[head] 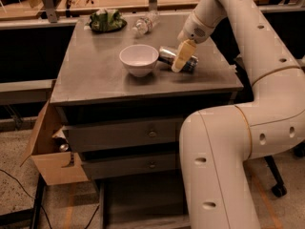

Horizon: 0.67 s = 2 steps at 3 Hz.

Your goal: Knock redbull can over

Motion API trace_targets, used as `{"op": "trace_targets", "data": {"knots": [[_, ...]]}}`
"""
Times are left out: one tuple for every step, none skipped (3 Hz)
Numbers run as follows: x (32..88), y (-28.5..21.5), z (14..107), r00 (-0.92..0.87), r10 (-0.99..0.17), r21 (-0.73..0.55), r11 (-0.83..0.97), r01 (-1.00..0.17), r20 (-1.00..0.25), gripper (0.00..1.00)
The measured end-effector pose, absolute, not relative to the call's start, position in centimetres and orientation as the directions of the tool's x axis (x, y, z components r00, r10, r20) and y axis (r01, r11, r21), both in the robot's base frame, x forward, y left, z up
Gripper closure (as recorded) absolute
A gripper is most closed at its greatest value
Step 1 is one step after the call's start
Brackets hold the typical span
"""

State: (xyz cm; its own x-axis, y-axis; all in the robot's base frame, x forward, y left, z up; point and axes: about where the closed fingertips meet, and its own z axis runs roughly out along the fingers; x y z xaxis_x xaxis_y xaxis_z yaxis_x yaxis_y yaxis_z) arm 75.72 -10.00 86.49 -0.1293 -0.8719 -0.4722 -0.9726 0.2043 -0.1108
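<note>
Redbull can (167,55) lies on its side on the table (90,75), right of centre, silver end pointing toward the white bowl (138,59). It is just beside the bowl; I cannot tell whether they touch.

Pincer (182,57) is low over the can's middle and right part, covering some of it from my view (only the silver end and a blue strip at the far right show). I cannot tell whether the pincer is spread or pressed together. The arm (238,23) reaches in from the right.

Far edge of the table: a green packet (106,20), and a clear water bottle (145,24) lying down next to it, both well apart from the can.

Under the table, two drawers (128,135); an open cardboard box (50,163) on the floor to the left.
</note>
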Motion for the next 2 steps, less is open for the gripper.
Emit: {"op": "trace_targets", "data": {"knots": [[75.88,-10.16,86.63,-0.133,-0.866,-0.116,0.214,-0.970,-0.481,0.05],[75.92,-10.31,86.85,-0.147,-0.852,-0.111,0.231,-0.967,-0.502,0.00]]}}
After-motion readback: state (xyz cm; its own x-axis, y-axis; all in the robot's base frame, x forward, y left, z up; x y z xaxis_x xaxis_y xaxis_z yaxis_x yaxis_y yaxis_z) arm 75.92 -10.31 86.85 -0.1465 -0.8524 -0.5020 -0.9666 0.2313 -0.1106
